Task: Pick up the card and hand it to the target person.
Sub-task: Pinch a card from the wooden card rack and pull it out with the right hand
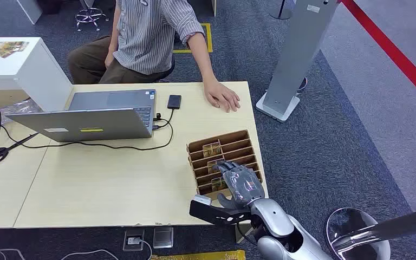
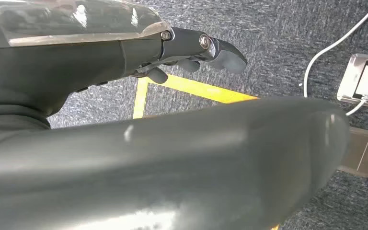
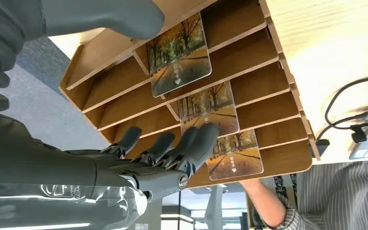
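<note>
Head view: right robot hand (image 1: 242, 183) reaches over the rack (image 1: 233, 140) at the tabletop (image 1: 114, 184) edge. Right wrist: fingers (image 3: 199, 141) spread on the middle card (image 3: 210, 106), nothing gripped; neighbours could snag. Left wrist: left robot hand (image 2: 191, 52) curled, empty.

Office: desk (image 1: 114, 184), laptop (image 1: 95, 115), carpet (image 1: 325, 146)
</note>
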Action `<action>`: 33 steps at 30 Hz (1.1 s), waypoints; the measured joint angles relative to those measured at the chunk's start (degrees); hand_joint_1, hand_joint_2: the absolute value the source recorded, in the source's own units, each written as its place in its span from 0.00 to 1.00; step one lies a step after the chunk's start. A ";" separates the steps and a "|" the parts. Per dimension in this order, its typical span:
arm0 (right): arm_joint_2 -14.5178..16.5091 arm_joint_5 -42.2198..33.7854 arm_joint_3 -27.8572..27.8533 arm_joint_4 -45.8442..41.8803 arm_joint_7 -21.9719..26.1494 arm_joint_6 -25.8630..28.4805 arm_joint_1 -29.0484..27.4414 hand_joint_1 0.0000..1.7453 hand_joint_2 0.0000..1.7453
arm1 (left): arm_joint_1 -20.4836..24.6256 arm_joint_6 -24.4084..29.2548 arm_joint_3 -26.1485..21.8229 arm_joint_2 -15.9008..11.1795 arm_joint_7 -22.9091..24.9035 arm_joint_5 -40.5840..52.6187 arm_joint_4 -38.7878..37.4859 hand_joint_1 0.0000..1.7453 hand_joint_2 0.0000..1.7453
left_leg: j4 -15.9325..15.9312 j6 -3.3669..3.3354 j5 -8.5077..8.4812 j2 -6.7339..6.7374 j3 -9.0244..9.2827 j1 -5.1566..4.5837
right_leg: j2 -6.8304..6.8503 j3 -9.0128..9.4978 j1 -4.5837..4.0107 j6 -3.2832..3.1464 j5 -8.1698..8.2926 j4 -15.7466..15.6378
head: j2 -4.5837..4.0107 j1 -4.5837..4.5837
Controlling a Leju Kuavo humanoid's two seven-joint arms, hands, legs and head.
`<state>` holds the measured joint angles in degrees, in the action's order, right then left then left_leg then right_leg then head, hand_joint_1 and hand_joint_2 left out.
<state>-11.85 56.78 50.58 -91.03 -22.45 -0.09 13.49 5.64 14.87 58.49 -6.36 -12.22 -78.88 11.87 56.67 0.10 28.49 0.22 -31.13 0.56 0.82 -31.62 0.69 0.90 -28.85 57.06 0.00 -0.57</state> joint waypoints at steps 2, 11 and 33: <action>-0.01 -0.07 0.00 0.08 -0.21 0.08 0.08 0.35 1.00 | 0.00 0.02 0.00 0.00 -0.01 -0.02 0.00 0.00 0.00 | 0.00 0.00 0.00 0.00 0.00 0.00 | 0.00 0.00 0.00 0.00 0.00 0.00 | 0.01 0.01; -0.50 0.14 -0.32 0.51 -2.05 0.81 0.88 0.32 1.00 | -0.01 0.03 0.00 0.00 -0.07 -0.09 0.00 0.00 0.00 | 0.00 0.00 0.00 0.00 0.00 0.00 | 0.00 -0.01 0.00 0.00 0.00 0.00 | 0.00 0.01; -0.76 0.28 -0.39 0.52 -2.15 0.73 0.25 0.30 1.00 | -0.01 -0.31 0.00 0.00 -0.33 0.02 0.00 0.00 0.00 | 0.00 0.00 0.00 0.00 0.01 0.00 | 0.00 -0.01 0.00 0.00 0.00 0.00 | 0.00 0.01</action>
<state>-12.61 57.06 50.19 -90.51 -24.59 0.64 13.75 5.63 14.57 58.49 -6.36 -12.55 -78.86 11.87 56.67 0.10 28.49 0.22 -31.12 0.56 0.82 -31.63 0.69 0.90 -28.85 57.05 0.00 -0.56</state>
